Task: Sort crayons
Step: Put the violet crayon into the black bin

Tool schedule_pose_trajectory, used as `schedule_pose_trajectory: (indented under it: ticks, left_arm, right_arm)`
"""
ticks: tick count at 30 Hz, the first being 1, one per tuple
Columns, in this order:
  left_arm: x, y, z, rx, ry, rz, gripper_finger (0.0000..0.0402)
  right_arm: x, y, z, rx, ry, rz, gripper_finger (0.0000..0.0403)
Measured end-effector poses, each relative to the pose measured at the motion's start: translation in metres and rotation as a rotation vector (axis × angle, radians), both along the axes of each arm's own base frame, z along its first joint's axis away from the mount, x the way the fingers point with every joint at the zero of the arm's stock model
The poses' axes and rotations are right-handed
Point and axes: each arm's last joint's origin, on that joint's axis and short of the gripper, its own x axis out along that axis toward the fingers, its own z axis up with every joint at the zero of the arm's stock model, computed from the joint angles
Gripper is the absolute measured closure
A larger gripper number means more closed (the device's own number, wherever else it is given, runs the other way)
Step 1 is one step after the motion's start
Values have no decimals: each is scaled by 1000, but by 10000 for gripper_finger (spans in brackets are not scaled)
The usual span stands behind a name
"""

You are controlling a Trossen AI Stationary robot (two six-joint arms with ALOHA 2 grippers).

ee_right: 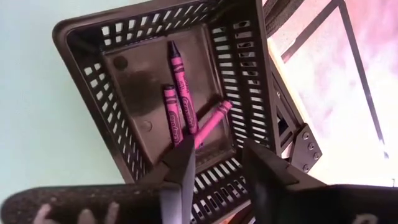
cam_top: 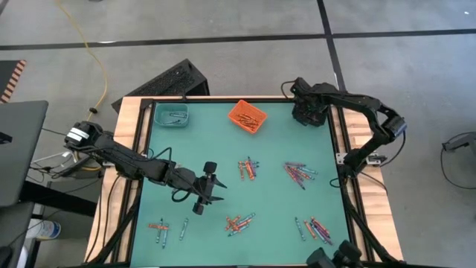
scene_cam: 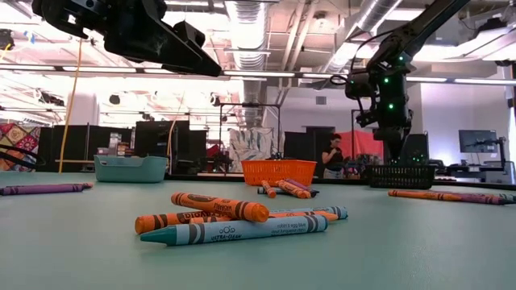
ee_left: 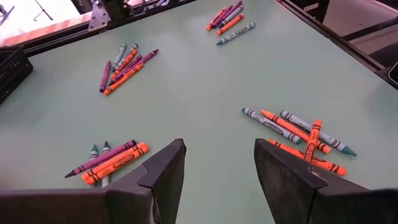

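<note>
1. My right pincer [ee_right: 214, 163] hangs over the black lattice plastic bin [ee_right: 93, 74] at the far right corner of the table; its fingers stand apart with nothing between them.
2. Three purple-pink wax crayons [ee_right: 181, 99] lie on that bin's floor, two side by side and a third angled against them.
3. My left pincer [ee_left: 217, 168] hovers above the middle-left of the green table [cam_top: 216, 141], fingers wide apart and empty.
4. Around it, loose mixed crayons lie in small clusters: one [ee_left: 298, 132] just beside it, another [ee_left: 109, 160] on its other side, others [ee_left: 123, 65] farther off.
5. At the far edge sit a teal plastic bin [cam_top: 172, 114] and an orange lattice bin [cam_top: 246, 115].
6. The orange bin holds orange crayons; a few light blue-grey ones lie in the teal one.
</note>
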Motion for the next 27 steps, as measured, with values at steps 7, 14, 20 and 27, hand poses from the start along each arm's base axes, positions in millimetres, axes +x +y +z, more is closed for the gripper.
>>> schedule_pose_trajectory:
  ticks: [7,14,20,27]
  left_arm:
    - [0,0,0,-1,1,5,219]
    - [-1,2,-2,22,20,41,219]
    - [-1,4,-4,49,37,88,219]
    - [-2,4,-5,31,50,97,219]
  right_arm:
    - [9,16,12,-30,-38,33,266]
    - [26,62,35,33,-188,143,270]
    - [49,117,47,291,-417,319,270]
    - [73,199,46,428,-437,571,269]
